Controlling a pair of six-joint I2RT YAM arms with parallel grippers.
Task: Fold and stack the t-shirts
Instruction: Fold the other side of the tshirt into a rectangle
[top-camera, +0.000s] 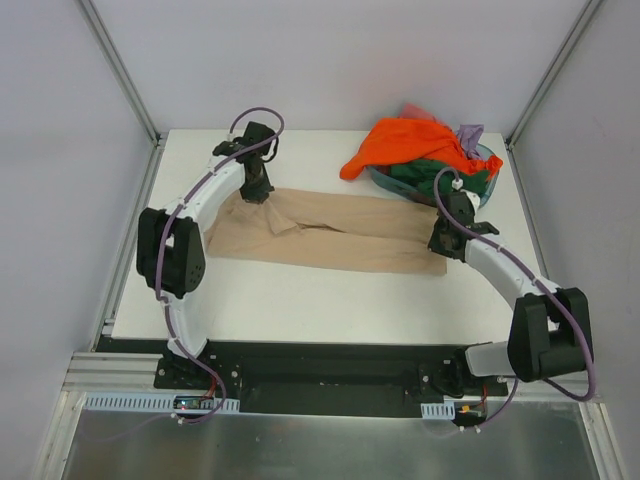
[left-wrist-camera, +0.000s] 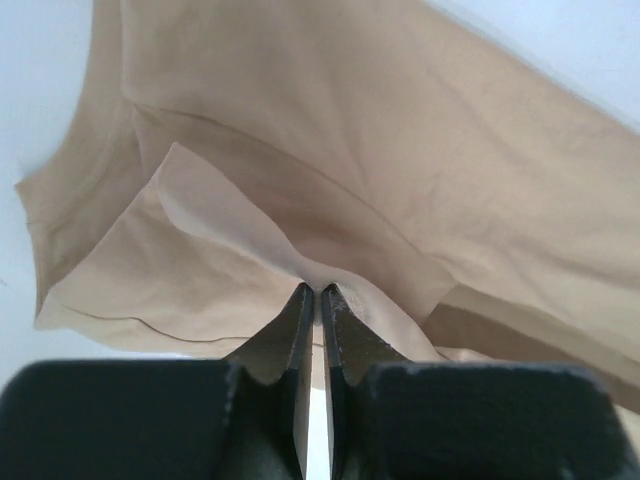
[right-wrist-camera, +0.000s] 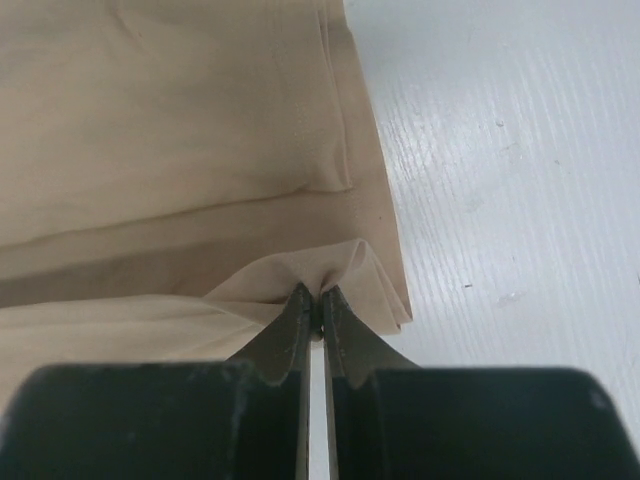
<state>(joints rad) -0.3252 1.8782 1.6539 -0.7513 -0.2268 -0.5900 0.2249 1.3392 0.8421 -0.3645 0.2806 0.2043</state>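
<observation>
A large tan t-shirt (top-camera: 330, 232) lies folded lengthwise across the middle of the white table. My left gripper (top-camera: 256, 190) is at its far left end, shut on a pinch of the tan cloth (left-wrist-camera: 316, 280), which rises in a fold to the fingertips. My right gripper (top-camera: 445, 243) is at the shirt's right end, shut on a gathered bit of the hem (right-wrist-camera: 320, 275). An orange t-shirt (top-camera: 405, 145) drapes over a teal basin (top-camera: 480, 185) at the back right, with dark green (top-camera: 430, 175), lilac (top-camera: 470, 133) and red (top-camera: 415, 110) shirts in it.
Bare white table (right-wrist-camera: 500, 150) lies to the right of the tan shirt's hem. Metal frame posts (top-camera: 120, 70) rise at the table's back corners. The arm bases sit on a black rail (top-camera: 320, 375) at the near edge.
</observation>
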